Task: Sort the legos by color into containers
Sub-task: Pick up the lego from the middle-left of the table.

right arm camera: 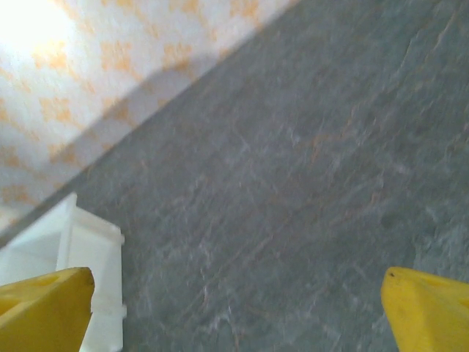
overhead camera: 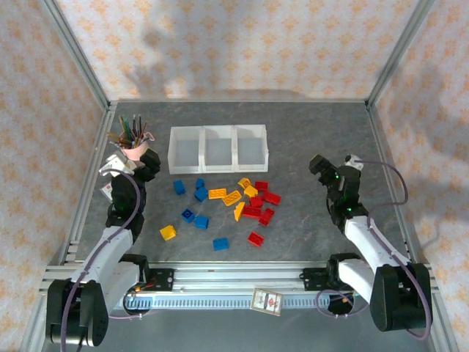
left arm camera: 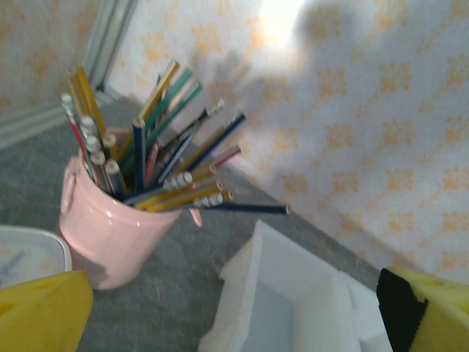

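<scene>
Legos loose on the counter, nothing sorted yet: you had a first pick to choose
The legos (overhead camera: 233, 197) lay scattered on the counter (overhead camera: 308, 132) just in front of the containers (overhead camera: 202, 150), three joined white bins that looked empty, with blue bricks to the left, yellow-orange in the middle and red to the right. You would have done best to start with an outlying brick, closing squarely across its sides, and to leave the crowded red ones. Your left end effector (overhead camera: 149, 161) hovered beside the pink cup of pens (overhead camera: 134, 150) and your right end effector (overhead camera: 320, 163) was well off to the right, both spread wide and holding nothing
</scene>
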### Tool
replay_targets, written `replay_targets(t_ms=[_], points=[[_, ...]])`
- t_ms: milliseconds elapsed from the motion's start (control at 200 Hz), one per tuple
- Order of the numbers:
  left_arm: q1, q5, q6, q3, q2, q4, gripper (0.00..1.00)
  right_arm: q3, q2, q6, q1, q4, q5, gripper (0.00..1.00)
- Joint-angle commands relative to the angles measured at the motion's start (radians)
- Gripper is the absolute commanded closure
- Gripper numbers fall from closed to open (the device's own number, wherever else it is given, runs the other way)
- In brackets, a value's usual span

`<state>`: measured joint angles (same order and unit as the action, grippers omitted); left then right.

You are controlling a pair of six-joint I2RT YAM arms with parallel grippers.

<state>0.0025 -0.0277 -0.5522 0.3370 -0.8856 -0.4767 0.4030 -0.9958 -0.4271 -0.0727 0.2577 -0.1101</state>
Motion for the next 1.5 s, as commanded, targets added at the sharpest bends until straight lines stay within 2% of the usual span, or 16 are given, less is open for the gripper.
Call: replay_targets(t_ms=[0, 255, 400, 591, 816, 1121, 1236, 1492], points=[[-0.007, 0.082, -0.079, 0.076, 0.017, 0.254, 0.01, 0.08, -0.031, -0.016, -0.054, -0.121, -0.03, 0.0], [-0.118, 0.035, -0.073, 0.184, -0.015, 0.658, 0.01, 0.173, -0.129, -0.004, -0.225, -0.232, -0.066, 0.0], [-0.184, 0.028, -0.069, 0.187, -0.066, 0.747, 0.01, 0.207, -0.178, -0.015, -0.363, -0.248, -0.056, 0.0], [-0.226, 0.034, -0.058, 0.2, -0.187, 0.742, 0.01, 0.251, -0.264, -0.048, -0.516, -0.242, -0.032, 0.0], [-0.263, -0.011, -0.045, 0.25, -0.344, 0.698, 0.08, 0.295, -0.349, -0.081, -0.621, -0.222, -0.013, 0.0], [-0.282, -0.059, -0.04, 0.314, -0.515, 0.645, 0.2, 0.326, -0.394, -0.072, -0.654, -0.228, 0.009, 0.0], [-0.282, -0.026, 0.0, 0.321, -0.558, 0.594, 0.23, 0.333, -0.402, -0.065, -0.657, -0.229, 0.014, 0.0], [-0.282, -0.039, -0.005, 0.34, -0.623, 0.558, 0.34, 0.346, -0.412, -0.054, -0.659, -0.236, 0.015, 0.0]])
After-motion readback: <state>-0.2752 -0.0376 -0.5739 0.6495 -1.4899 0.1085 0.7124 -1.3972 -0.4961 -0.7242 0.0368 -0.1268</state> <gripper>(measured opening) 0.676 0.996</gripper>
